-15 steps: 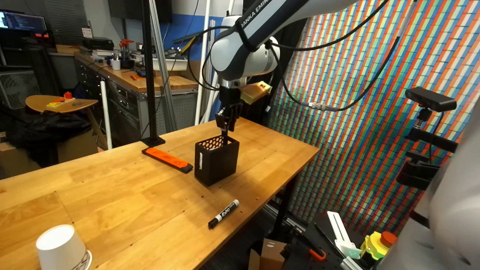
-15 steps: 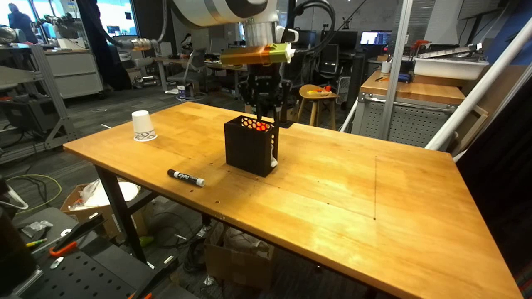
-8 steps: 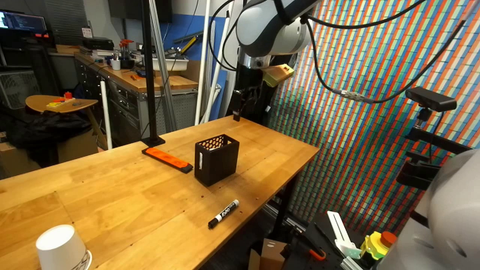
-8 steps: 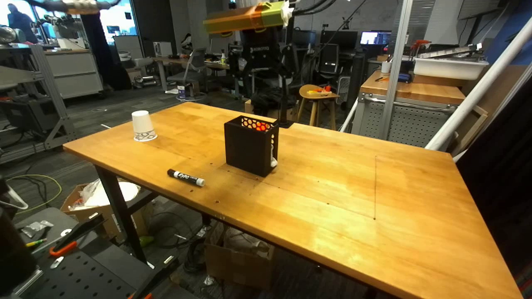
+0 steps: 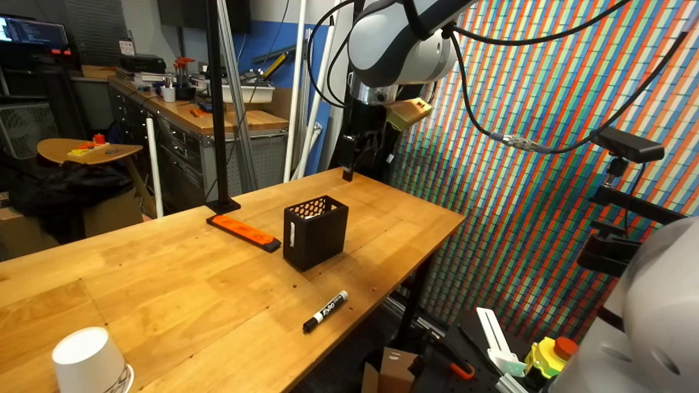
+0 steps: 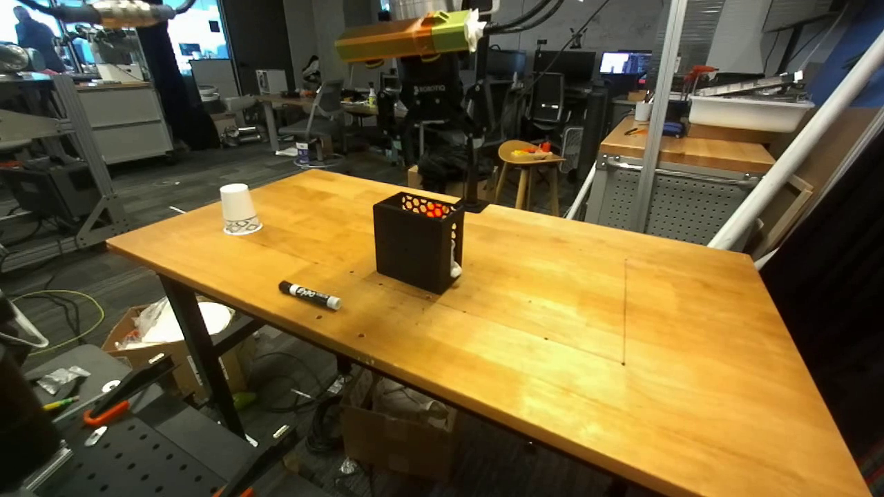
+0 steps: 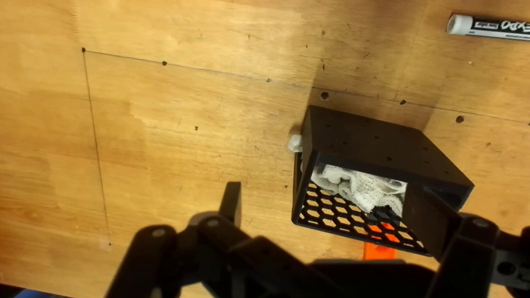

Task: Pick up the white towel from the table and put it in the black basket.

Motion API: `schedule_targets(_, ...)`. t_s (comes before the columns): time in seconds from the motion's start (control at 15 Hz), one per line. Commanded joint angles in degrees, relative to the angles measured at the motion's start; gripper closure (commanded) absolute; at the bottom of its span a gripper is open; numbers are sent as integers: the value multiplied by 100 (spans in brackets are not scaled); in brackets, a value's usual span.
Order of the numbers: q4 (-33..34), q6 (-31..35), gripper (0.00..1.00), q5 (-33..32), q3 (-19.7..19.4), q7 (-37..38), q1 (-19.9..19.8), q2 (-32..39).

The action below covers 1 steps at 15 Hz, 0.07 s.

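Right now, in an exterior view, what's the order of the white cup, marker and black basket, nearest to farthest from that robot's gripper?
1. Black basket: middle of the view.
2. Marker: lower middle.
3. White cup: upside down, lower left corner.

You get pale glare on the table [image 6: 552, 397], washed-out windows [image 6: 190, 24] behind, soft shadow beside the black basket [image 7: 372, 136].

Table [image 6: 690, 324]: basket [image 6: 412, 243], marker [image 6: 309, 295], cup [image 6: 237, 207], orange strip [image 5: 243, 231]

White towel [image 7: 365, 191], honeycomb-patterned black basket [image 7: 372, 142]
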Motion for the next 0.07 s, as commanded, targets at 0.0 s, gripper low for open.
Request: schedule_targets(0.0,12,-15,0,-8,-42,7,46,-1)
